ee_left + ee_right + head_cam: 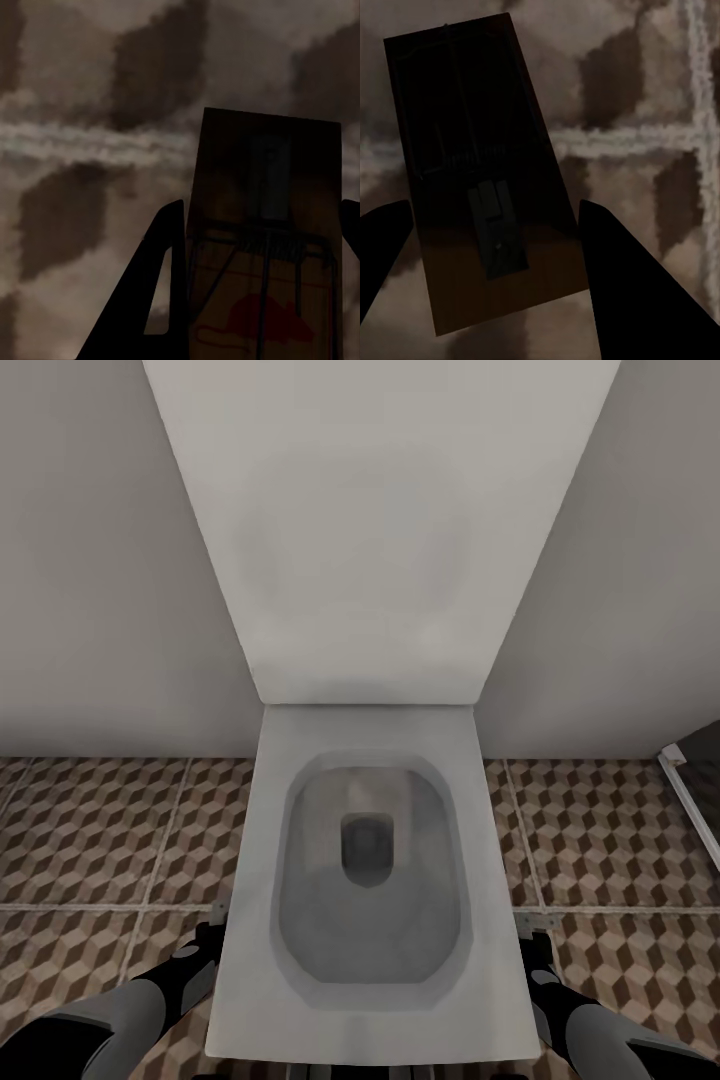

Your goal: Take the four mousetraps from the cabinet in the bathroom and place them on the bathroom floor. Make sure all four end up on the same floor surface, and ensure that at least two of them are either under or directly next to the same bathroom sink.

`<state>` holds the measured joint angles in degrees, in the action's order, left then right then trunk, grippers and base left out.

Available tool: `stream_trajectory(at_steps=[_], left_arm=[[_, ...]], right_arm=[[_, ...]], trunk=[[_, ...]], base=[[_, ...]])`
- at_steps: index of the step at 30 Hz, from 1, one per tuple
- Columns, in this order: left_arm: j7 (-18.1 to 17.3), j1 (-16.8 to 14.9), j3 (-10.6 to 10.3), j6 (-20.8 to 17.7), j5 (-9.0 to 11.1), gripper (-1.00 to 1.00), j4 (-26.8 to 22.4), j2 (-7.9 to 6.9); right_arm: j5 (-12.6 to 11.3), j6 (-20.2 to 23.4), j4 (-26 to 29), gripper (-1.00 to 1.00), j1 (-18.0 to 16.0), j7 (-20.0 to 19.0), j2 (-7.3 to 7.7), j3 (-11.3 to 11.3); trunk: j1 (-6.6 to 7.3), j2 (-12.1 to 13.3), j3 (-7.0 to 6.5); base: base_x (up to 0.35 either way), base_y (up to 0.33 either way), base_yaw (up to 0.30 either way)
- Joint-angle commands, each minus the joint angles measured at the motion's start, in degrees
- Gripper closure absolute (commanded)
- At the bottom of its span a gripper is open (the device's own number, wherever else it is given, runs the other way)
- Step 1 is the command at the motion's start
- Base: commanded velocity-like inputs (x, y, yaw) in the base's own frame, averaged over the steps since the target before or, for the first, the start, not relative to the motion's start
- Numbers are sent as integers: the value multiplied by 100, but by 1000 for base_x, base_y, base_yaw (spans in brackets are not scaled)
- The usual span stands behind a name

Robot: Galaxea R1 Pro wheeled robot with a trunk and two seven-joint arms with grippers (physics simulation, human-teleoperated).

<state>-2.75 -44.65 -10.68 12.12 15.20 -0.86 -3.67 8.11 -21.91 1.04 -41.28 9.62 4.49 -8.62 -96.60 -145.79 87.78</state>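
White toilet (365, 880) ahead, likely between both arms

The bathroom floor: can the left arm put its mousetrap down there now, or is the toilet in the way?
Probably yes. The left gripper holds its mousetrap over bare patterned bathroom floor, and in the head view it sits beside the toilet, not over it.

A white toilet (365, 860) blocks the middle; bathroom floor (90, 830) either side seems passable.
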Motion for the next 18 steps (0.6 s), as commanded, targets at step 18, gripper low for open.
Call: stream_trajectory(at_steps=[18], left_arm=[[-6, 0, -5, 220, 71, 100, 33, -14]], right_arm=[[52, -51, -7, 100, -3, 30, 0, -43]], trunk=[[0, -1, 4]], base=[[0, 0, 0]])
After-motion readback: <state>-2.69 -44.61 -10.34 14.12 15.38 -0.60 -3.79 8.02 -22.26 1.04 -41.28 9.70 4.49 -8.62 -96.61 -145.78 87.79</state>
